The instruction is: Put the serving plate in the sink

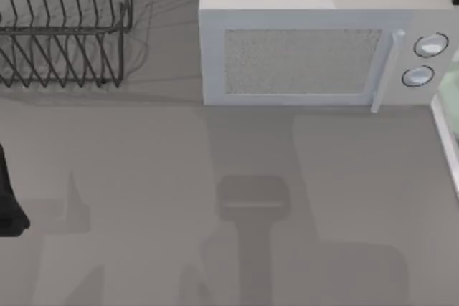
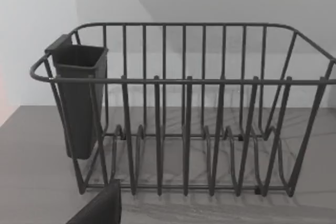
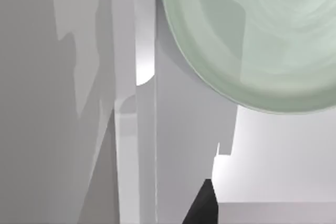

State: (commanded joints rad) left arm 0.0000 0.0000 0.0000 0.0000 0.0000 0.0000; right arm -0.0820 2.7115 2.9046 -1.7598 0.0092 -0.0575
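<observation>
A: How far along is it?

B: Nearly done, I judge. In the right wrist view the serving plate lies inside the sink, past its white rim. From above, a mint sliver shows beyond that rim at the table's right edge.

A: And the arms?

B: The right arm looks down over the basin; whether its fingers are wide or closed I cannot tell. The left arm sits parked at the left edge, facing the dish rack, with the microwave to the rack's right.
</observation>
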